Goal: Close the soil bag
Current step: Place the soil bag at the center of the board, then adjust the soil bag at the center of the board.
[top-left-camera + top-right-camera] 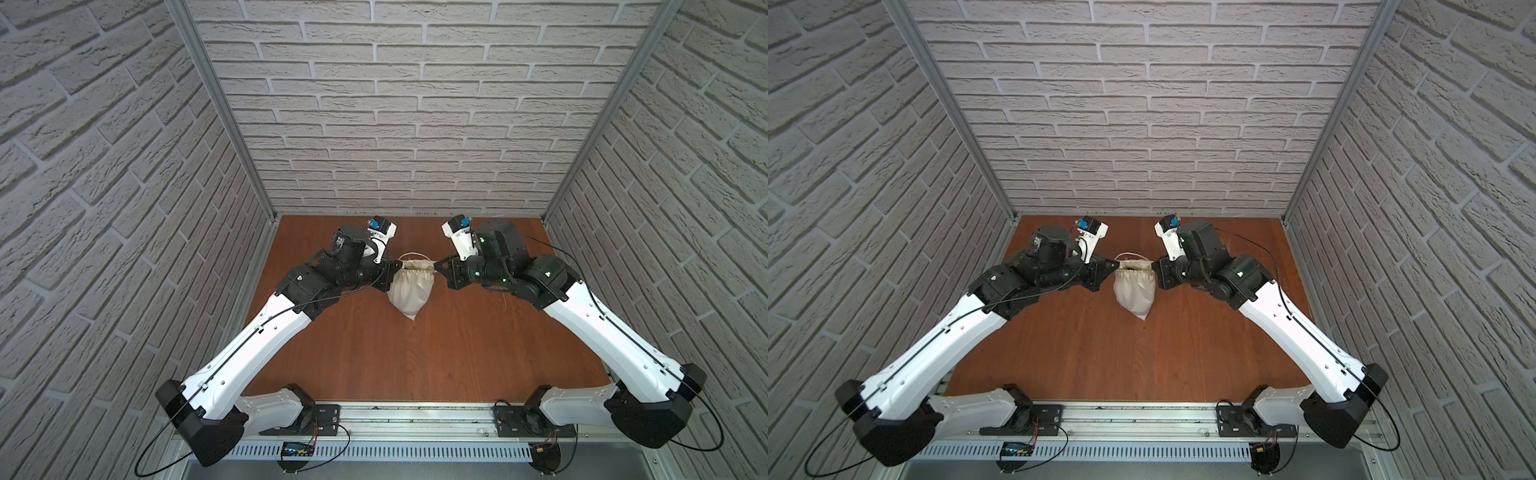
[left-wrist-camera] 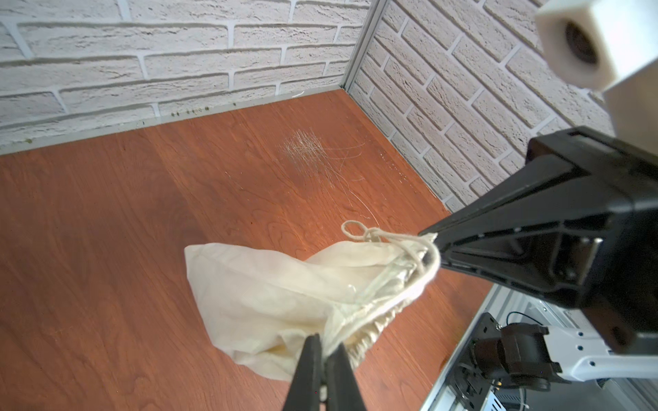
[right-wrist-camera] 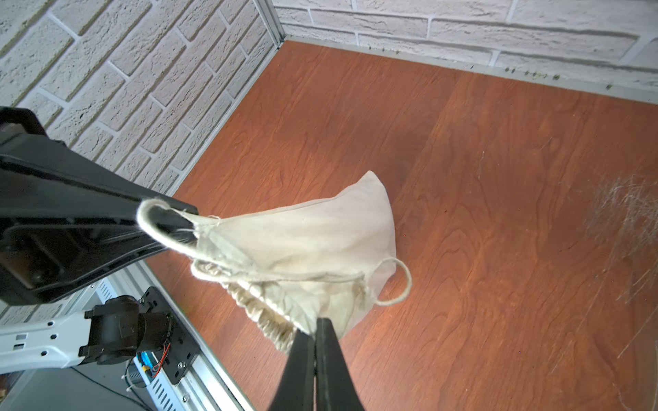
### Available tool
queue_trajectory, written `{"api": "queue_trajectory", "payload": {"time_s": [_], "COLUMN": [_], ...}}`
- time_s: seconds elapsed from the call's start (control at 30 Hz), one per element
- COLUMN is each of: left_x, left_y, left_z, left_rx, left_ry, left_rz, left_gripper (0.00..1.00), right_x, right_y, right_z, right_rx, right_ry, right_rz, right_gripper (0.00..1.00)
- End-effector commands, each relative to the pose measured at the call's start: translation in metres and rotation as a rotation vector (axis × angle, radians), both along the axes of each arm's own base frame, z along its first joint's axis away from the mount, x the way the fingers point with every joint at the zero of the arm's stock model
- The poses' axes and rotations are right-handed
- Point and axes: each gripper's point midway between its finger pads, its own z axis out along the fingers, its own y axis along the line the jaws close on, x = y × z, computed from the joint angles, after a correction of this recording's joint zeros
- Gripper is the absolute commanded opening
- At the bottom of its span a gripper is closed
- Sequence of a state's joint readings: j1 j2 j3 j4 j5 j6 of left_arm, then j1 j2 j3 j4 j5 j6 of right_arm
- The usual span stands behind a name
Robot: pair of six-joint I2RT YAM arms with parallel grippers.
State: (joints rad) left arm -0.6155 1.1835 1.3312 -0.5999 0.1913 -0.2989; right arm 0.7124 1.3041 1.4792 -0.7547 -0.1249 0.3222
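Fingers (image 2: pixel 309 359) of the left gripper (image 2: pixel 324 344) pinched tight on one end of the soil bag (image 1: pixel 409 291) neck; right gripper (image 3: pixel 315 325) fingers likewise clamped on the opposite end. Bag hangs between them over the table (image 1: pixel 415 365), toward its back edge; whether its bottom corner touches the table, can't tell. Neck partly ruffled, but mouth looks stretched long, cord (image 3: pixel 410 281) loop slack. Judgement: both grips done, closing barely started; cord pull to cinch the neck remains.
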Motion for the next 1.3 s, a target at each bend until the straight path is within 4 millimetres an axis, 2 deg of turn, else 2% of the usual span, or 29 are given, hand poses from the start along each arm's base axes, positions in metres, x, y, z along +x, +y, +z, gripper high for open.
{"api": "queue_trajectory", "payload": {"time_s": [0.0,0.13,0.23,0.27,0.37,0.43,0.6,0.8,1.0,1.27], "left_x": [0.019,0.018,0.016,0.016,0.013,0.011,0.006,0.001,0.0,-0.003], "left_y": [0.063,0.053,0.047,0.046,0.042,0.041,0.043,0.043,0.04,0.036], "left_z": [-0.007,-0.028,-0.03,-0.03,-0.026,-0.023,-0.02,-0.021,-0.021,-0.02], "left_rx": [0.067,0.042,0.014,0.008,-0.012,-0.024,-0.035,-0.045,-0.066,-0.084], "left_ry": [-0.019,0.03,0.044,0.044,0.043,0.041,0.034,0.035,0.035,0.03], "left_rz": [0.259,0.232,0.206,0.201,0.18,0.169,0.167,0.156,0.145,0.135], "left_gripper": [0.0,0.0,0.0,0.0,0.0,0.0,0.0,0.0,0.0,0.0], "right_x": [0.009,0.009,0.012,0.013,0.017,0.019,0.022,0.01,0.004,0.011], "right_y": [-0.072,-0.057,-0.049,-0.046,-0.034,-0.028,-0.014,0.019,0.038,0.061], "right_z": [-0.035,-0.054,-0.059,-0.059,-0.055,-0.052,-0.053,-0.038,-0.021,-0.012], "right_rx": [-0.204,-0.177,-0.164,-0.156,-0.129,-0.124,-0.125,-0.023,0.031,-0.001], "right_ry": [0.053,0.103,0.121,0.124,0.132,0.136,0.151,0.142,0.145,0.156], "right_rz": [-0.239,-0.199,-0.182,-0.176,-0.152,-0.142,-0.117,-0.023,-0.007,-0.035], "right_gripper": [0.03,0.04,0.06,0.09,0.3,0.39,0.48,0.59,0.65,0.85]}}
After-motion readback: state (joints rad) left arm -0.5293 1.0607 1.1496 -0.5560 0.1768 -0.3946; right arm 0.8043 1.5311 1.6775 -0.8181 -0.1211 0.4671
